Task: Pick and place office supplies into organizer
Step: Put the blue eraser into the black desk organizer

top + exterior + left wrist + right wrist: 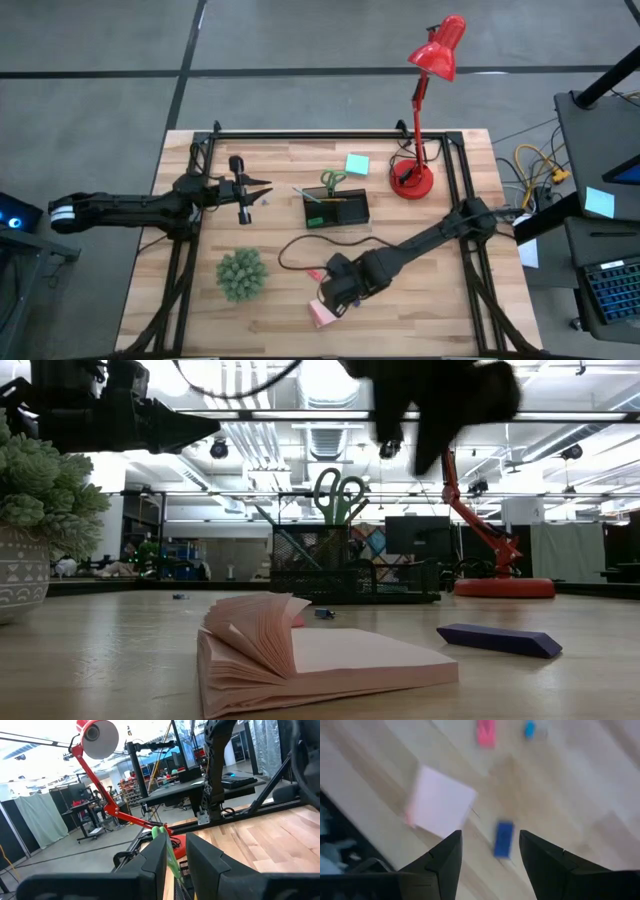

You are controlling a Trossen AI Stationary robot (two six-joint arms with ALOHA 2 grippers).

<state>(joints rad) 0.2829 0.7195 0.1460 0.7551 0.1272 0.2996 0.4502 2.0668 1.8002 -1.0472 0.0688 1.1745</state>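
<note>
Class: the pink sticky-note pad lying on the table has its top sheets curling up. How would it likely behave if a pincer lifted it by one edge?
The pink sticky-note pad would probably flop, since its upper sheets already fan loose. It looks thin and light, so a sideways nudge would likely slide it flat across the wooden table rather than tip it. Loose sheets might peel or crease.

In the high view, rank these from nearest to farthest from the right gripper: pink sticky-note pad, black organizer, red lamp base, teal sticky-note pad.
From the right gripper, hovering near the table's front edge:
1. Pink sticky-note pad, right under it.
2. Black organizer, mid-table, behind the gripper.
3. Teal sticky-note pad, behind the organizer.
4. Red lamp base, back right corner; close to the teal pad's distance, but slightly farther.
</note>
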